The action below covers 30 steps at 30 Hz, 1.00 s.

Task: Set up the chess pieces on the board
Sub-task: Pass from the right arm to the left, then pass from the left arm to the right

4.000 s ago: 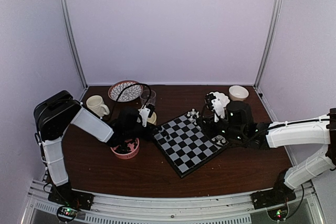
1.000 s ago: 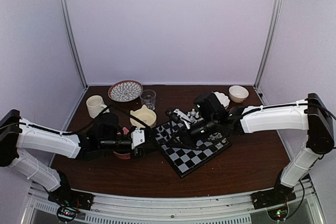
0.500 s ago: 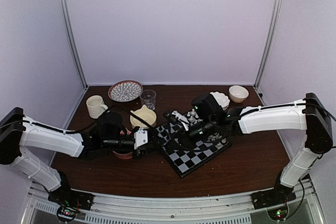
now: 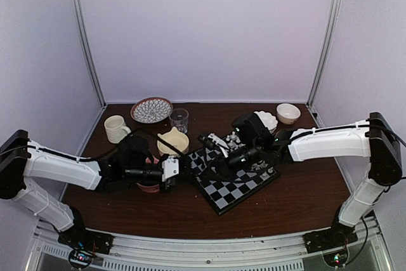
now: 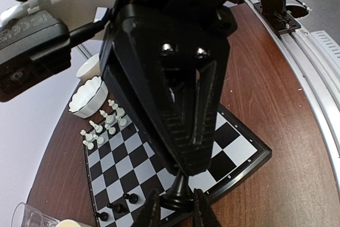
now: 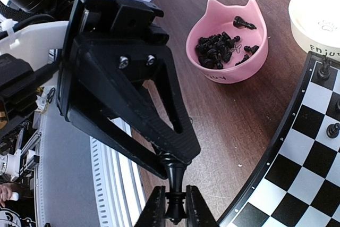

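Two grippers on one chessman: the left gripper (image 5: 175, 213) and right gripper (image 6: 172, 209) are each pinched nearly shut on opposite ends of a single black chess piece (image 5: 178, 195).
They meet at the near-left edge of the board (image 4: 244, 188). A few black pieces (image 5: 118, 204) stand on the board, with white pieces (image 5: 103, 126) at its far corner. More black chessmen (image 6: 215, 46) lie in the pink bowl (image 6: 234, 70) on the brown table (image 4: 292, 211). Pale lilac walls enclose the bench.
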{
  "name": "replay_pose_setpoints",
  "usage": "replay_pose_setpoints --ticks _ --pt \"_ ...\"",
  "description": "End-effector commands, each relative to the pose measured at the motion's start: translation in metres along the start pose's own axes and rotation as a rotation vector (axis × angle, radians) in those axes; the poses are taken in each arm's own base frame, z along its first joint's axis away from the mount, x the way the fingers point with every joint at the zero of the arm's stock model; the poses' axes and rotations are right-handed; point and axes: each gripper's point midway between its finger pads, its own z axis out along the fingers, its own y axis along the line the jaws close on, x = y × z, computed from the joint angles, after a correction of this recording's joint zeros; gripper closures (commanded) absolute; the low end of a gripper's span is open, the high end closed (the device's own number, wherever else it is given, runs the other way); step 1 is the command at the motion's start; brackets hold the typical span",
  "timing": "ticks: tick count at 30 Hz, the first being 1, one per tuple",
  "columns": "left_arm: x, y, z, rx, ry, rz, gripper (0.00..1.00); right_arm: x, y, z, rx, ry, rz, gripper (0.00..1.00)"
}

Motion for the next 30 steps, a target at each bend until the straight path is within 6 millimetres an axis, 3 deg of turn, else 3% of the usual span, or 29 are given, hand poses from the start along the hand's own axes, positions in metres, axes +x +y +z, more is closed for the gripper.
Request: replay_pose_setpoints --ticks 1,4,9,11,17,25,30 --pt "-0.017 0.006 0.001 -0.010 -0.049 0.010 0.89 -0.016 0.009 -0.007 0.004 -0.063 -0.037 0.81" --pt "-0.018 0.009 0.001 -0.029 -0.060 -0.010 0.90 -0.019 0.008 -0.013 0.027 -0.094 -0.041 0.71" --pt "-0.019 0.017 0.002 -0.078 -0.087 -0.075 0.91 -0.029 0.008 -0.026 0.070 -0.176 -0.051 0.43" --pt "-0.020 0.021 0.003 -0.101 -0.096 -0.103 0.91 -0.031 0.006 -0.033 0.096 -0.211 -0.051 0.38" --pt "-0.027 0.030 0.004 -0.137 -0.139 -0.159 0.91 -0.039 0.006 -0.047 0.129 -0.296 -0.050 0.39" --pt "-0.035 0.030 0.002 -0.133 -0.170 -0.168 0.91 -0.040 0.002 -0.048 0.142 -0.314 -0.036 0.45" --pt "-0.038 0.029 0.001 -0.123 -0.184 -0.168 0.91 -0.040 0.005 -0.046 0.121 -0.309 -0.036 0.58"
